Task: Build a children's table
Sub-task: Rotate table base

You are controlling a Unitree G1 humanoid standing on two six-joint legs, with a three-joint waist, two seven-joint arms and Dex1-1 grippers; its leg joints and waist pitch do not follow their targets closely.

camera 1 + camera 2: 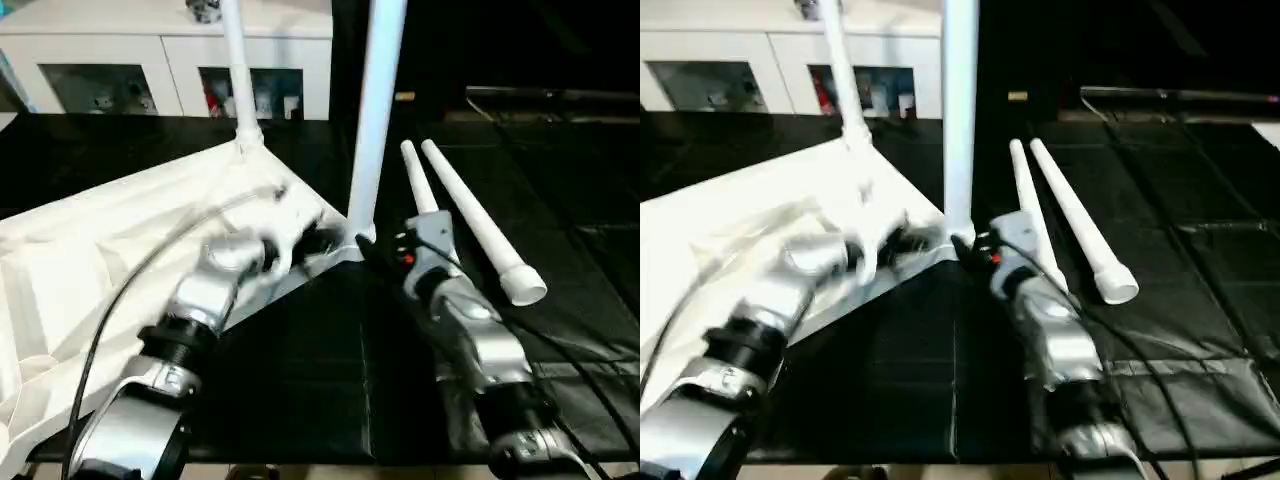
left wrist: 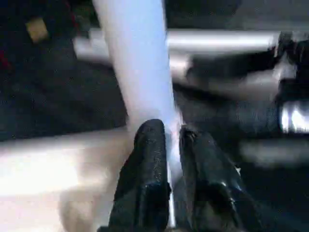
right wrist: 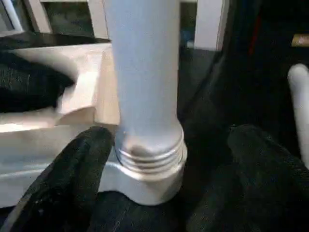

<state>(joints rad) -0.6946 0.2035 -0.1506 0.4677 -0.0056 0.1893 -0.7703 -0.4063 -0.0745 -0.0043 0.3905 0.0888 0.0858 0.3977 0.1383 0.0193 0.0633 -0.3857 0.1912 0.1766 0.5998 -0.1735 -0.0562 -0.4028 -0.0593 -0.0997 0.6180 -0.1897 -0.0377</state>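
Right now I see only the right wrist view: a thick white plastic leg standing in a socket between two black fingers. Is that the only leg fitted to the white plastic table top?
Observer: No. From the head camera, two legs stand upright in the upturned white table top. One is that near-corner leg, and a second leg stands in the far corner.
Operator: Where are the remaining legs?
Observer: Two more round tapered white legs lie loose, side by side, on the black surface. One loose leg is to the right of the right gripper, and the other loose leg runs behind that gripper.
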